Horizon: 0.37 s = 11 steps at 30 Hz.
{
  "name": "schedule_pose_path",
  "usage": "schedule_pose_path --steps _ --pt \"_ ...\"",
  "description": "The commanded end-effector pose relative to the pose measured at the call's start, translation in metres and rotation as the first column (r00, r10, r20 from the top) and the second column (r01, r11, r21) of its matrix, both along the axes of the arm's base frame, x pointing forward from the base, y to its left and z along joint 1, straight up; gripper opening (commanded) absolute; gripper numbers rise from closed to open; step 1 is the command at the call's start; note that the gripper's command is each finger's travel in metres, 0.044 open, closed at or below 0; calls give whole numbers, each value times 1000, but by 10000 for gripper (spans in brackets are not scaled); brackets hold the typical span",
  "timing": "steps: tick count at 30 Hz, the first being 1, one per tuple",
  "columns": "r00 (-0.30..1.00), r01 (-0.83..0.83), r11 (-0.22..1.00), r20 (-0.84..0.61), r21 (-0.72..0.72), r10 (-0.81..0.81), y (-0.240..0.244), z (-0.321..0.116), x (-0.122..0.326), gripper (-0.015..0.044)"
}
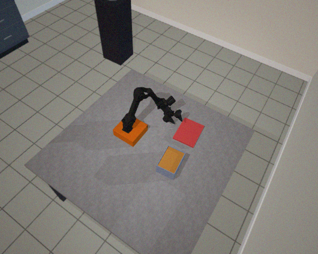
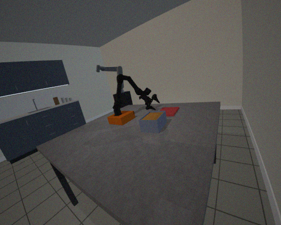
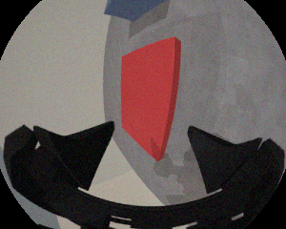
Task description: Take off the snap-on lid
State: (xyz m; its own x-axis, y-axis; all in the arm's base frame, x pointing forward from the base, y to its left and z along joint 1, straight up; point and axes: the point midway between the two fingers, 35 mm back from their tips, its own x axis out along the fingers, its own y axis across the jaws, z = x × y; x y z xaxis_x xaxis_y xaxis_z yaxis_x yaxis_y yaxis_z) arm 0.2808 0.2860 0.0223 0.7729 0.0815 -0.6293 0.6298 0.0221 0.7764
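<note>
The red lid (image 1: 188,133) (image 2: 170,111) (image 3: 148,93) lies flat on the table, beyond the box and apart from it. Its upper face is smooth; its underside is hidden. The blue storage box (image 1: 165,172) (image 2: 149,126) (image 3: 135,7) stands upright with its top uncovered, and an orange-yellow surface shows inside its rim. My gripper (image 1: 178,121) (image 2: 157,106) (image 3: 153,128) is wide open and empty. Its fingertips are just off the lid's near-left edge, on the arm's side, and a little above the table. No finger appears to touch the lid.
The arm's orange base block (image 1: 139,134) (image 2: 127,118) stands on the grey table (image 1: 121,207) (image 2: 145,164), left of the box and lid. The table's far-right edge runs beyond the lid. A dark pillar (image 1: 115,33) stands on the floor behind the table.
</note>
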Motion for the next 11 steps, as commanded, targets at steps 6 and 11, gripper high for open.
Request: schedule_pose_path --steps 6,11 --pt "1000 5 1000 -2 -6 -5 -4 -2 -18 440" --pt "1000 5 1000 -3 -7 -5 -5 -2 -29 440"
